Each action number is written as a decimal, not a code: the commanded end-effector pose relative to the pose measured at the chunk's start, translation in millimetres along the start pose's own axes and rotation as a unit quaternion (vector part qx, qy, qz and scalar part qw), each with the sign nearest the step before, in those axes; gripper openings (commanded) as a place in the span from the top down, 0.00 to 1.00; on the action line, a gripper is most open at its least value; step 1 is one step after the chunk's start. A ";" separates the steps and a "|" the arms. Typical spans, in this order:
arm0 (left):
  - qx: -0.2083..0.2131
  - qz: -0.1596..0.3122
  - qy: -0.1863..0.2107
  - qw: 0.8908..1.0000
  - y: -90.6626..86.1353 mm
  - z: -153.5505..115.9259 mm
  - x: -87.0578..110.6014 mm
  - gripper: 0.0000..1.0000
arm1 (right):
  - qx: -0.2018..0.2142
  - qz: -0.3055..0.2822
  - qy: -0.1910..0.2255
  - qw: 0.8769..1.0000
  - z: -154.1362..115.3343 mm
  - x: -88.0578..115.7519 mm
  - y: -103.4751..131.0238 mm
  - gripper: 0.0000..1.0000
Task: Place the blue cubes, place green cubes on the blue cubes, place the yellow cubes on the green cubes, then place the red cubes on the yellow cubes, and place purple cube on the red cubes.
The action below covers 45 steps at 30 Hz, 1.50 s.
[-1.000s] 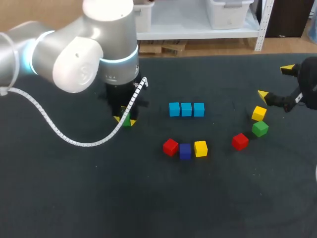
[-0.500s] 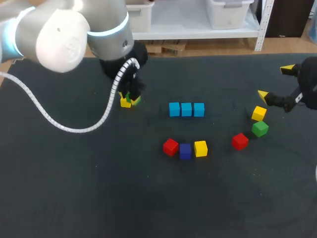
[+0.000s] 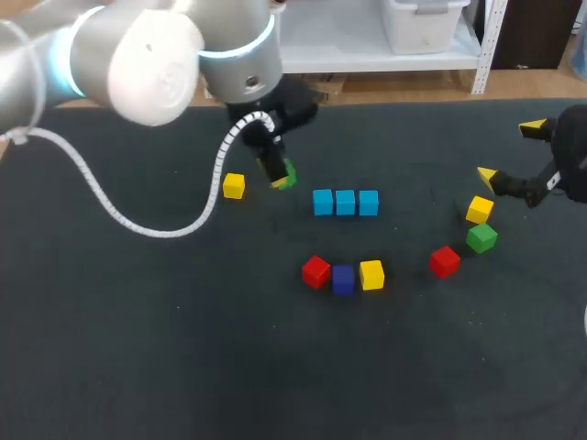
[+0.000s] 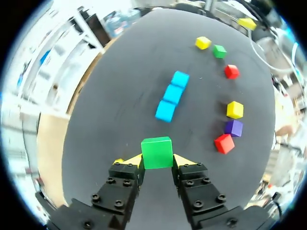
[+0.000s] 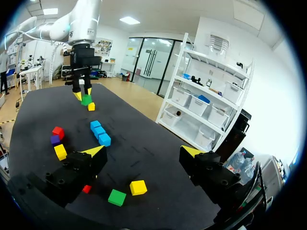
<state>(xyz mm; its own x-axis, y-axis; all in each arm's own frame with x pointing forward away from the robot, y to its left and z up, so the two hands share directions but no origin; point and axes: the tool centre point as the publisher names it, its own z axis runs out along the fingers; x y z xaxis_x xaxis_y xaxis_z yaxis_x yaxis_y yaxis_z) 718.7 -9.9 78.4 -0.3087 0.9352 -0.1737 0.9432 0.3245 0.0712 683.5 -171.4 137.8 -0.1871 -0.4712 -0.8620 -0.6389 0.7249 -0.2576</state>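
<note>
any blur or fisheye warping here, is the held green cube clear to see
Head view: no warping; the left arm looms close and soft, partly hiding the held green cube. Left wrist view: fisheye bows the table edge, yet the cube sits crisp between the fingers. Right wrist view: same bowing, cube small, distant.

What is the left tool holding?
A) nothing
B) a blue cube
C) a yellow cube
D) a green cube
D: in the left wrist view the green cube sits clamped between the two yellow tips of the left tool, while the nearest yellow cube lies apart from it in the head view.
</note>
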 end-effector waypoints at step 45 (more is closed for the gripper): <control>0.056 0.195 0.048 0.978 6.0 52.6 -66.1 1.00 | 0.002 0.000 0.001 1.000 0.4 -0.3 0.7 0.00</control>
<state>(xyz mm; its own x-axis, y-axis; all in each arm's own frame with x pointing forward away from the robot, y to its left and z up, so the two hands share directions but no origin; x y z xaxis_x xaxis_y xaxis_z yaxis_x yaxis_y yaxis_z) 750.5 -76.5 38.5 0.0697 0.9956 -0.0628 0.9976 -0.0694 0.0074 683.5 -171.4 137.9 -0.1870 -0.4712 -0.8620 -0.6389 0.7249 -0.2576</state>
